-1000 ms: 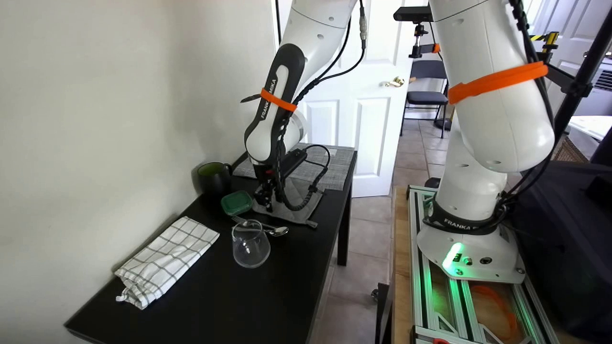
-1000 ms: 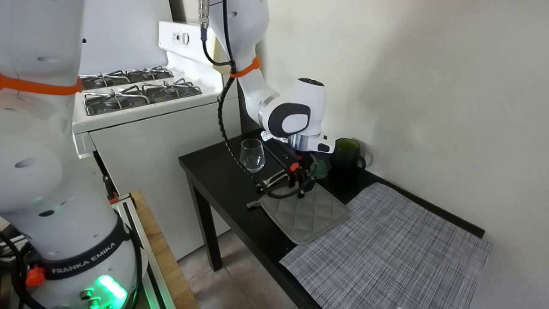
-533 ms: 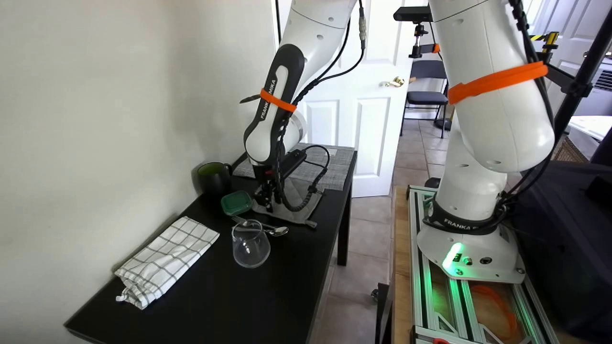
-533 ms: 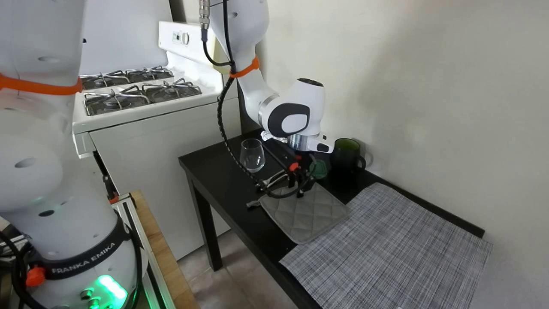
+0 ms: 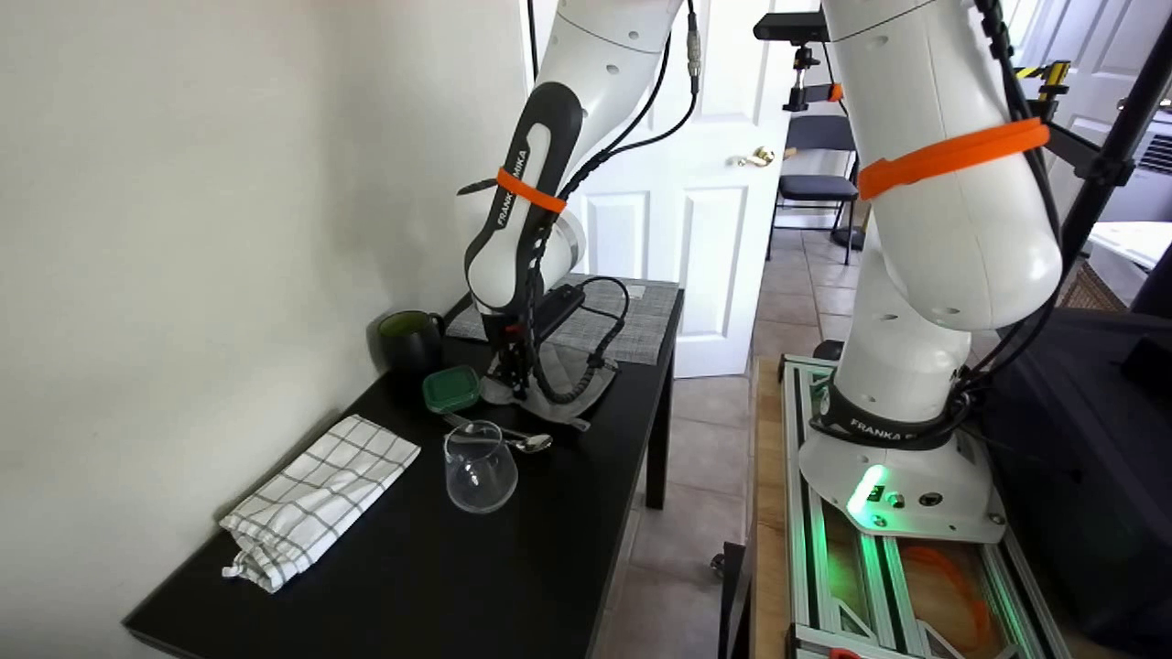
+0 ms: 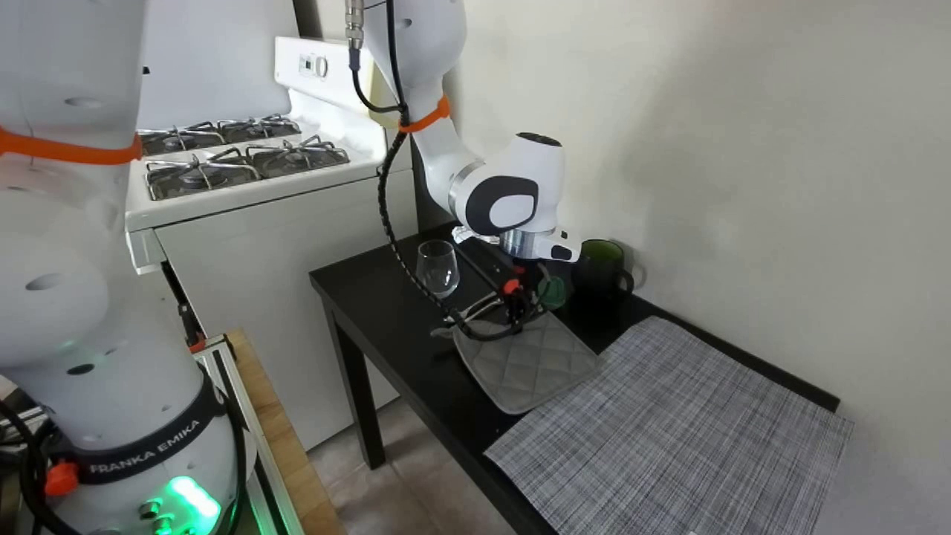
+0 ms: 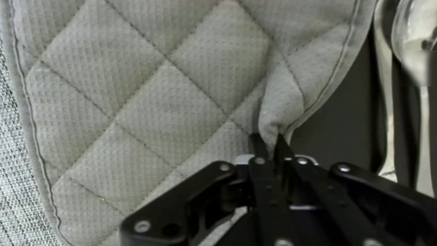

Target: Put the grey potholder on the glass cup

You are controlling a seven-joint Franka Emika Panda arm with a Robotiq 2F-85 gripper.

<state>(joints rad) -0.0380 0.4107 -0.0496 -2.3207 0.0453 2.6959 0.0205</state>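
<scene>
One edge of potholder (image 7: 164, 102) pinched in tool (image 7: 269, 143) — cutlery (image 7: 424, 143) just beside, mat (image 7: 17, 177) opposite; black desk (image 5: 394, 531) between glass (image 5: 481, 476) and towel (image 5: 320, 494). Potholder quilted, puckered — glass clear, rounded.

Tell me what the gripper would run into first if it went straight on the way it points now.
Pointing down, the gripper would most likely press into the grey potholder first, a fold of which it pinches, with the black table beneath; any gap below is hard to judge.
</scene>
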